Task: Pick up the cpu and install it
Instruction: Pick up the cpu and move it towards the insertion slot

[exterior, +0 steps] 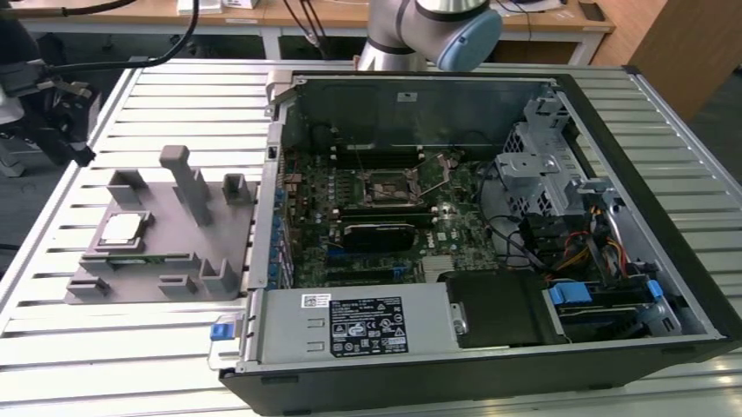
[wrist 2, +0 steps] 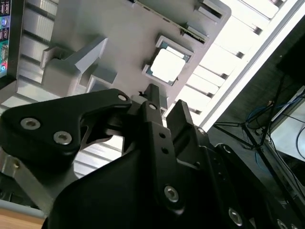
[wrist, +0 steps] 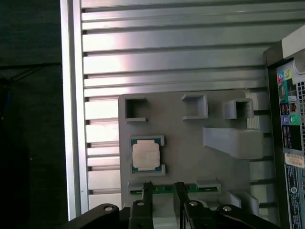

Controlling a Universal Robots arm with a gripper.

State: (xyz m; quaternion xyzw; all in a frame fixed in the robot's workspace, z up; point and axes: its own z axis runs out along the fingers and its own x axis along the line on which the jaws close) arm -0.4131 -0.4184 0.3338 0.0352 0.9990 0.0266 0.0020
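Note:
The cpu (exterior: 122,230), a small square chip with a silvery top and a thin green rim, lies flat in a holder on the grey fixture plate (exterior: 151,261) at the exterior view's left. In both wrist views the chip (wrist: 146,155) (wrist 2: 165,66) sits untouched, well below my gripper. My gripper (wrist: 163,191) (wrist 2: 166,102) hangs above the fixture, a little to one side of the chip, its two black fingers (wrist: 147,191) apart with nothing between them. The motherboard socket (exterior: 388,187) lies inside the open computer case (exterior: 696,304), its metal frame raised.
Grey posts and blocks (exterior: 180,178) rise from the fixture around the chip. A green memory stick (wrist: 164,188) rests in a slot under my fingers. The case wall (exterior: 269,174) borders the fixture. The arm's base (exterior: 440,26) stands behind the case. The slatted table's edge (wrist: 71,119) runs beside the fixture.

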